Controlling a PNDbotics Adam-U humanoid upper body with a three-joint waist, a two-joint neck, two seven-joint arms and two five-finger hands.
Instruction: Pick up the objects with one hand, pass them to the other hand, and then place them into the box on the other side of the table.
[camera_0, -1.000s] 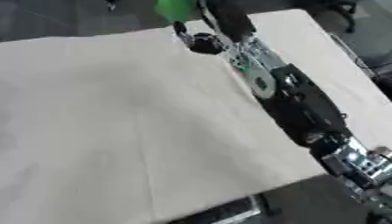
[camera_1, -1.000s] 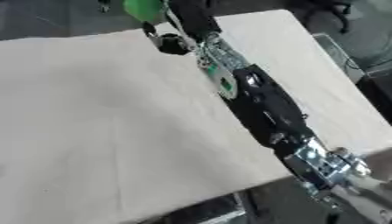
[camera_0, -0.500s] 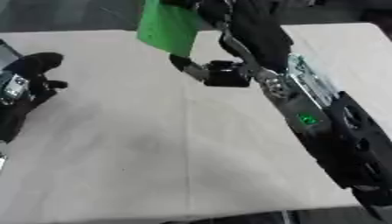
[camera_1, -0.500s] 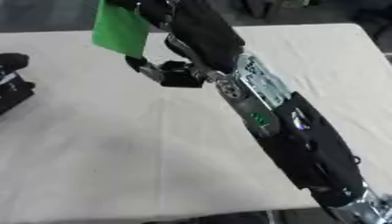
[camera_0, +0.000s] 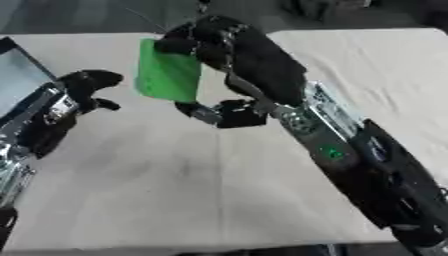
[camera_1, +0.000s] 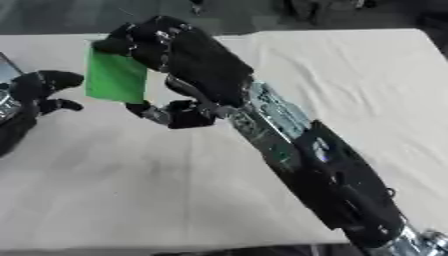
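A flat green rectangular object (camera_0: 168, 76) hangs above the middle of the table, held at its top edge by my right hand (camera_0: 229, 50), whose fingers are curled over it. The right arm stretches in from the lower right corner. My left hand (camera_0: 87, 86) comes in from the left, a short way left of the green object and apart from it, its fingers curled with nothing in them. The green object shows in the right eye view as well (camera_1: 115, 76).
A cream cloth covers the table (camera_0: 157, 190). At the left edge a corner of a box with a pale inside (camera_0: 16, 75) shows. Dark floor lies past the table's far edge.
The camera has swung left. My right hand has carried the green object leftward and nearer the left hand, which has come further into view.
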